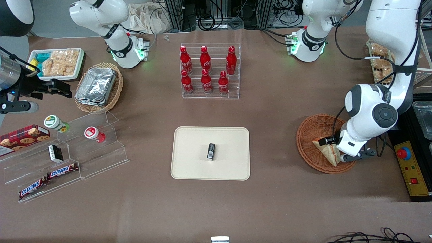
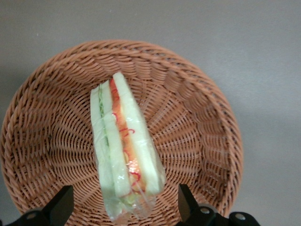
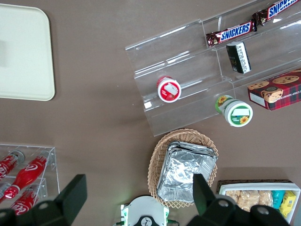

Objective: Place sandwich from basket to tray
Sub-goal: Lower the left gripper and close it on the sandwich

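Note:
The wrapped sandwich [image 1: 326, 149] [image 2: 123, 150], pale bread with orange-red and green filling, lies on edge in the reddish-brown wicker basket [image 1: 312, 130] [image 2: 197, 117] toward the working arm's end of the table. My left gripper [image 1: 341, 151] [image 2: 124, 205] hovers just over the basket, open. Its two dark fingertips [image 2: 63, 205] stand one on each side of the sandwich's wide end, with a gap at each side. The cream tray [image 1: 189, 162] [image 3: 23, 52] lies mid-table, apart from the basket.
A small black packet [image 1: 211, 151] lies on the tray. Red bottles in a clear rack [image 1: 209, 71] stand farther from the front camera. A control box with a red button [image 1: 406, 168] sits beside the basket. Acrylic snack shelves [image 1: 67, 158] and a tan basket of foil containers [image 1: 98, 86] lie toward the parked arm's end.

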{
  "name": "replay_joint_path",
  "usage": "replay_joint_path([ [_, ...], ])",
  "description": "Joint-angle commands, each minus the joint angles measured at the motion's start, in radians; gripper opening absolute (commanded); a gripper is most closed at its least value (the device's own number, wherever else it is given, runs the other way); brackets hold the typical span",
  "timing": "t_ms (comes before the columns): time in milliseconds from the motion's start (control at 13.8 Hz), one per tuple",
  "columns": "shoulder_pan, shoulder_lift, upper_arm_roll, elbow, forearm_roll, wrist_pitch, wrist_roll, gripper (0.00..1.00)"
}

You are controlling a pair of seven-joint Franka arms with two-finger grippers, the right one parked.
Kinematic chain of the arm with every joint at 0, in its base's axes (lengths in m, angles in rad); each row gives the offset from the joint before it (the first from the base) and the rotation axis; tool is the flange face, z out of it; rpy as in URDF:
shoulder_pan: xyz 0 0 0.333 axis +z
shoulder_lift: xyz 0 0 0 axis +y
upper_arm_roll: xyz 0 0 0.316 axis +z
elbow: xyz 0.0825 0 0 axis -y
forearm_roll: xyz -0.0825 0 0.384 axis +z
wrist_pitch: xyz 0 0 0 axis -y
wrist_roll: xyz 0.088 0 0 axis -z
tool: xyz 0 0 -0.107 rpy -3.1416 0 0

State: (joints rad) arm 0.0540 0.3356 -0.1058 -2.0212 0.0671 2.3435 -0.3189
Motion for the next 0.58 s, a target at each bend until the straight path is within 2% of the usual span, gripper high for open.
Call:
replay_joint_path([
  [0,0.014,-0.018,-0.003,-0.033,-0.006,0.048,-0.035,1.00],
  [509,0.043,0.026,-0.003,-0.033,-0.012,0.112,-0.190,0.98],
])
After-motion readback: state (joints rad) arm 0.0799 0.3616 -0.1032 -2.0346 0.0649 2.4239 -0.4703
